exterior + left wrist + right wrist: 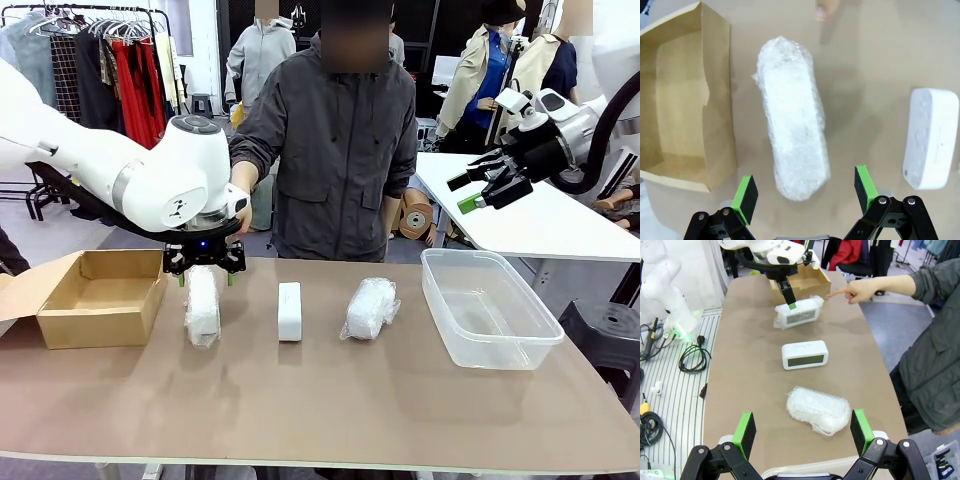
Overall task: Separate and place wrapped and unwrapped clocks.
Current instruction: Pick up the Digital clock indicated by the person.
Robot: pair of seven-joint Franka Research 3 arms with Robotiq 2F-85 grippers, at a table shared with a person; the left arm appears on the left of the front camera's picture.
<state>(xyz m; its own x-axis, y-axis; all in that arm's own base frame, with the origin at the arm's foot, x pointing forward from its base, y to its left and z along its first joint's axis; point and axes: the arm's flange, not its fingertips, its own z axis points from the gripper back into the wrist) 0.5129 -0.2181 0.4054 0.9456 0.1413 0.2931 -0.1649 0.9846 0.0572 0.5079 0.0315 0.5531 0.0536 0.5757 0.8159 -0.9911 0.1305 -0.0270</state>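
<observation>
Three clocks lie in a row on the brown table [330, 400]. A wrapped clock [202, 305] [792, 142] [797, 311] is at the left. My left gripper [204, 268] [805, 192] hovers open just above its near end, one green pad on either side. A bare white clock [289, 310] [931, 137] [804, 354] sits in the middle. A second wrapped clock [371, 307] [817, 410] lies to its right. My right gripper [478, 190] [804, 429] hangs open, high above the table's right side. The person's hand [860, 289] points a finger at the left wrapped clock.
An open brown cardboard box [95, 295] [680, 100] stands at the table's left end. A clear plastic tub [485, 305] stands at the right end. The person [335, 140] stands at the far edge. A white table [530, 215] is behind on the right.
</observation>
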